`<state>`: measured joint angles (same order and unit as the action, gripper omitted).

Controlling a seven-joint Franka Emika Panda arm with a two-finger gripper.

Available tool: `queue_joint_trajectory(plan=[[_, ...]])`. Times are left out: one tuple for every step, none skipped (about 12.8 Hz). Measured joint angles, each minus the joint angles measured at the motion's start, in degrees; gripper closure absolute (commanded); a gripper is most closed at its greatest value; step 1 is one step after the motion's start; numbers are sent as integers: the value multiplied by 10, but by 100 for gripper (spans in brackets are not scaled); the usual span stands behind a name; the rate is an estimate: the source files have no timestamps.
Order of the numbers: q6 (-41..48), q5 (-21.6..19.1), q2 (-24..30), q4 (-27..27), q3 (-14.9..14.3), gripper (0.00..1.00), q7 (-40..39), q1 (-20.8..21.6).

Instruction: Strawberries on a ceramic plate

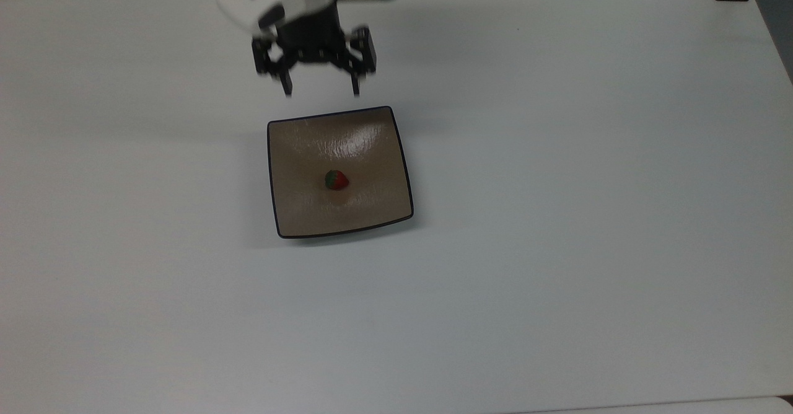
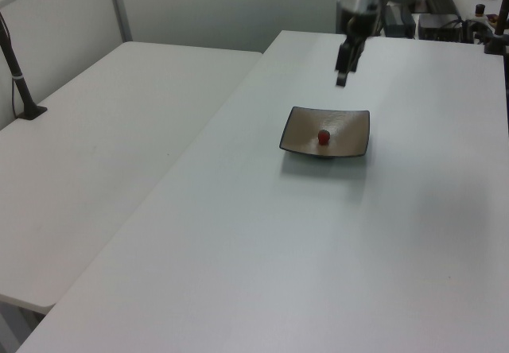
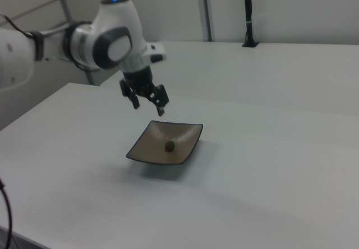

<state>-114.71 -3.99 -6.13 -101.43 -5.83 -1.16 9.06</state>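
Strawberry [image 1: 336,180] is seen lying near the middle of the plate [image 1: 297,215], well below and clear of the jaws, which are spread apart and empty. The gripper [image 1: 321,92] hangs above the table [image 1: 557,215] just beyond the plate's far edge in the top view. The berry is judged light, small and round, so it could roll if nudged; whether it is soft or a hard model cannot be told. A hold across its red body, below the green cap, would be the likely choice. The cap's green is picked out in the top view, while in the left view the strawberry [image 2: 324,137] reads plain red. The gripper's height over the plate [image 3: 140,153] is shown best in the right view.
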Motion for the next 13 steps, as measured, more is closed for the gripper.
queue_joint_trajectory(plan=[[43,0,30,2,-1,0,8,0],[76,0,53,2,-1,0,18,0],[101,0,70,1,-1,0,24,0],[119,0,78,1,-1,0,25,0],[140,0,86,1,-1,0,26,0],[162,0,97,1,0,0,26,1],[169,0,103,1,2,0,31,1],[172,0,107,2,4,0,46,1],[172,0,110,3,9,0,67,1],[172,0,112,3,14,0,84,1],[172,0,112,3,17,0,89,1],[172,0,111,3,21,0,92,0],[170,0,111,3,32,0,92,-7]])
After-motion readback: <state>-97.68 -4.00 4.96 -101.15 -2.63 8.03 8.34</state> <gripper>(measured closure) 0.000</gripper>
